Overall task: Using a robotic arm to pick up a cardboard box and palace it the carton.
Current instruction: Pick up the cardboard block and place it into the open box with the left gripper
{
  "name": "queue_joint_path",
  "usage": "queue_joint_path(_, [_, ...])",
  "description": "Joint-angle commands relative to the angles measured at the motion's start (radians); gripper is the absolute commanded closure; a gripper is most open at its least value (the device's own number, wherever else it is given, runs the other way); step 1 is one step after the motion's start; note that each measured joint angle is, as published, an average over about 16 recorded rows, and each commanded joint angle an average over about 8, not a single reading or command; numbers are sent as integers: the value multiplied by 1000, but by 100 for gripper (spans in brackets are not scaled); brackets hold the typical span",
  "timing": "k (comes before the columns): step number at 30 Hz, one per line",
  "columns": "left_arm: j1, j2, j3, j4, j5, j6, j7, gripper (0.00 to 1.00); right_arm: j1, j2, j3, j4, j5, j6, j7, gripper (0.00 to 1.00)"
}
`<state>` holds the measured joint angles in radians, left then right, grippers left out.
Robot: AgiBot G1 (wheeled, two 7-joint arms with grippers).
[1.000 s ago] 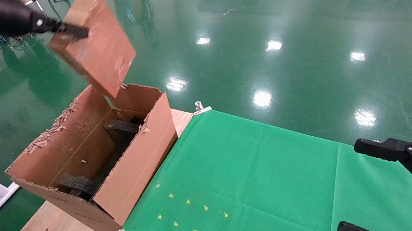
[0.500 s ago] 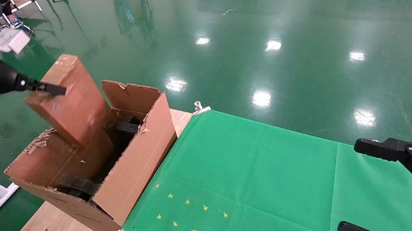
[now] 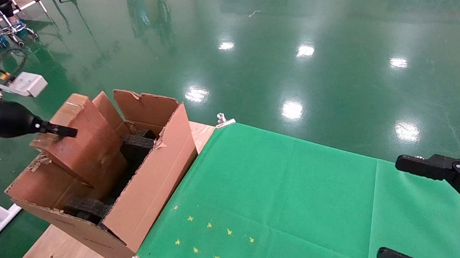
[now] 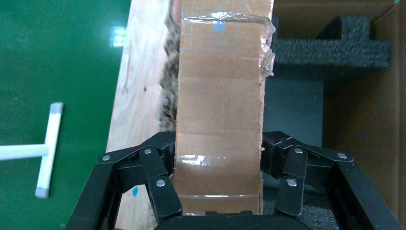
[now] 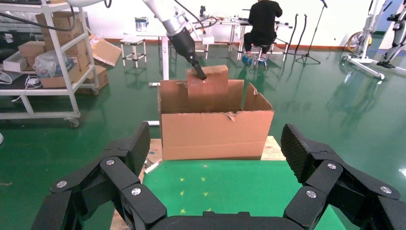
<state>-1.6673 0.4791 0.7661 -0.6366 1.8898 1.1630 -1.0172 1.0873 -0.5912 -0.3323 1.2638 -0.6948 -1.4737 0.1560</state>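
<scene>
We have the box at centre left of the head view, partly down inside the carton. It's tilted: long axis runs from upper left to lower right of the frame, low end in the carton, high end sticking up past the ragged left wall. In the left wrist view the box runs straight away from the camera, long axis in line with the gripper.

Looks: plain brown, closed, brick-shaped, clear tape across its seams and a faint printed label near the far end. No visible dents.

The left gripper comes in from the left edge of the head view and is clamped on the box, one finger flat on each long side. Right wrist view shows the same: arm reaching down from the top of the frame, box poking above the carton rim.

Room: carton sits on the left end of the table, just beside the green cloth. Dark foam blocks lie inside, right of the box; another block at the near end, lower left of frame. In the left wrist view the torn wall is on the box's left, an open slot on its right.

The right gripper is parked at the right edge of the head view, fingers spread wide, holding nothing.
</scene>
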Motion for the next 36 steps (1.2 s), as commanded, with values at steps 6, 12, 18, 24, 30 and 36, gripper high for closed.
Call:
queue_joint_path(6, [28,45,10,66,0,-23,12,100,0,0,0,0,0,0,0,0])
queue_joint_path(12, [38,85,19,135,9,-47,31,100,0,0,0,0,0,0,0,0])
queue_joint_path(18, [49,128,26,216,17,-87,64,100,0,0,0,0,0,0,0,0])
queue_joint_path(24, [60,172,30,301,22,-135,91,100,0,0,0,0,0,0,0,0])
queue_joint_path(30, [62,213,30,383,21,-171,109,100,0,0,-1,0,0,0,0,0])
queue_joint_path(36, [61,248,28,455,19,-197,125,100,0,0,-1,0,0,0,0,0])
